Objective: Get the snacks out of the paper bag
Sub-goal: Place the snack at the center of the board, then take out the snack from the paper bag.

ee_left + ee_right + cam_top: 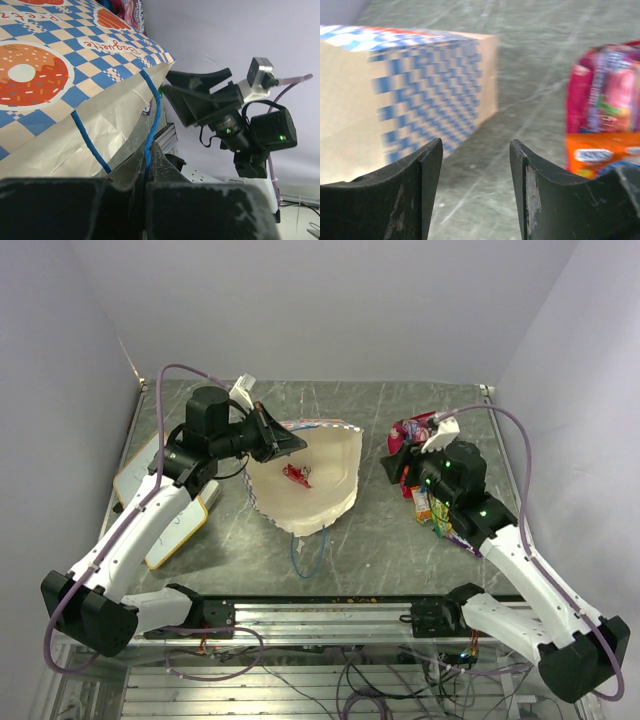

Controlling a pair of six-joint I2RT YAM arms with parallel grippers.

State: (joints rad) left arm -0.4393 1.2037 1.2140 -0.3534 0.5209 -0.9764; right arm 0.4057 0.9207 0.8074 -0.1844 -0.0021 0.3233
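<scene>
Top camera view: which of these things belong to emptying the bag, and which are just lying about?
Belongs to the job:
paper bag
red snack inside it
snacks piled at the right
left tool, shut on the bag's edge
right tool, open and empty

Just lying about:
whiteboard, far left

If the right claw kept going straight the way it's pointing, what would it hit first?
Probably the bare table: the open right claw points into the gap between the paper bag and the pile of snacks, touching neither. Depth is hard to judge from the wrist view.
</scene>
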